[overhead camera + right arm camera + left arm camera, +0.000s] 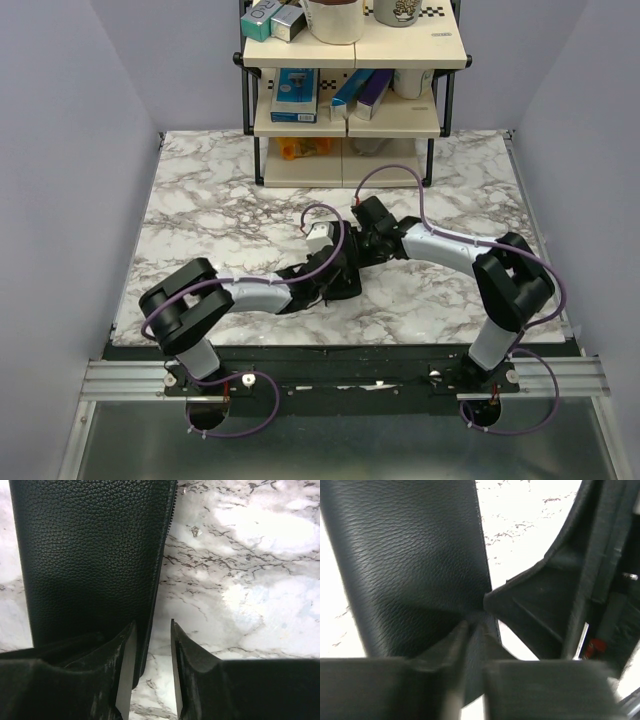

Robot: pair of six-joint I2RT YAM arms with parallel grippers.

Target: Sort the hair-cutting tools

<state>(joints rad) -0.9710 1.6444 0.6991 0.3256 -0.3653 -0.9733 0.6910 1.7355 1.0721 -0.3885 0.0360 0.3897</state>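
Both arms reach in to meet at the middle of the marble table (200, 200), over a flat black pouch (90, 555) that is mostly hidden beneath them in the top view. In the right wrist view the pouch lies flat on the marble, its long axis running straight away from the fingers and its zipped edge along its right side. The right gripper (152, 625) stands over the pouch's near right corner, its jaws a little apart with bare marble showing between them and nothing held. The left gripper (475, 650) is pressed close to the pouch's grained surface. A dark fold sits at the narrow slit between its jaws, but I cannot tell whether they are pinching it. The combs and scissors cannot be made out in any view, so I cannot tell where they lie or which way they point.
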